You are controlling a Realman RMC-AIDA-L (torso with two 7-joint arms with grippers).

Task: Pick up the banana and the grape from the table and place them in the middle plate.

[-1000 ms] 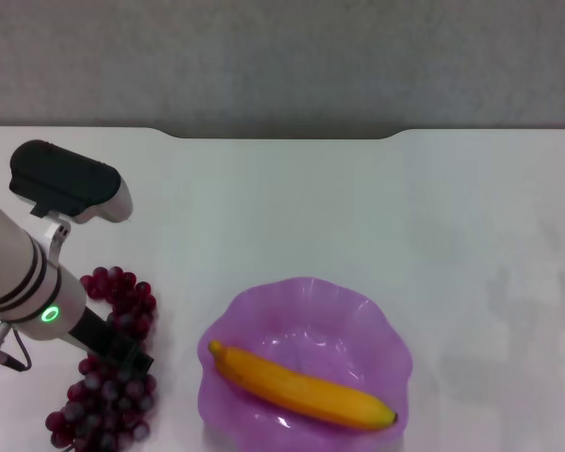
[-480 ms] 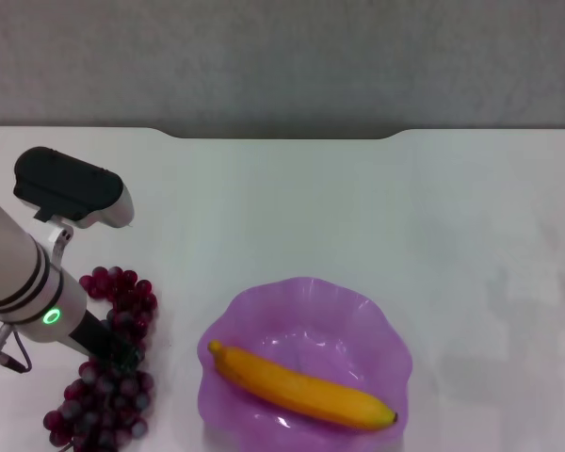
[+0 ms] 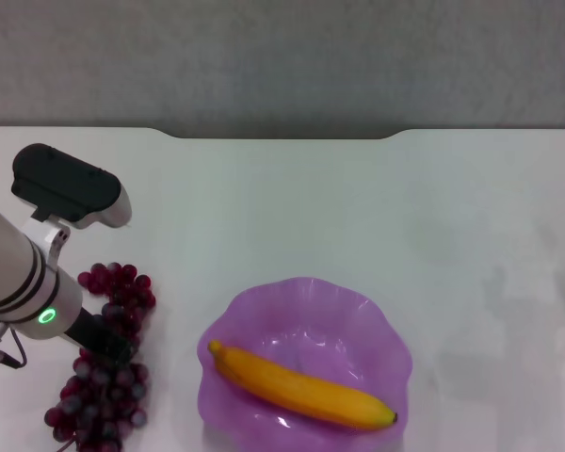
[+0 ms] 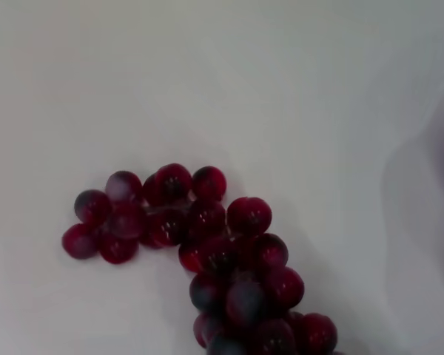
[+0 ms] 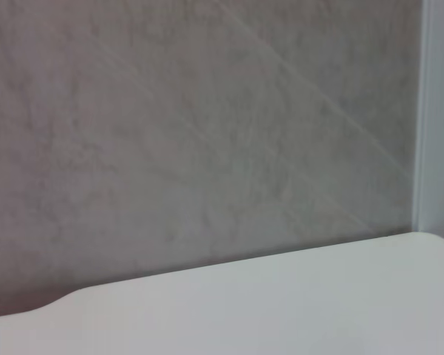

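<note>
The banana (image 3: 301, 386) lies across the purple middle plate (image 3: 358, 306) at the front centre of the table (image 3: 358, 207). The grape (image 3: 122, 292) is a long dark red bunch on the table left of the plate. My left gripper (image 3: 104, 341) is down at the middle of the bunch, and its dark end covers part of it. The left wrist view shows the grape (image 4: 229, 259) close below on the white table. The right gripper is out of view.
The table's dark notched far edge (image 3: 282, 137) runs along the back, with a grey wall behind it. The right wrist view shows only that wall and a corner of the table (image 5: 281, 303). The plate's pale edge (image 4: 436, 185) shows beside the grapes.
My left arm has shifted slightly left and back over the grapes, and the lower end of the bunch has moved a little with it. The banana and plate have not moved.
</note>
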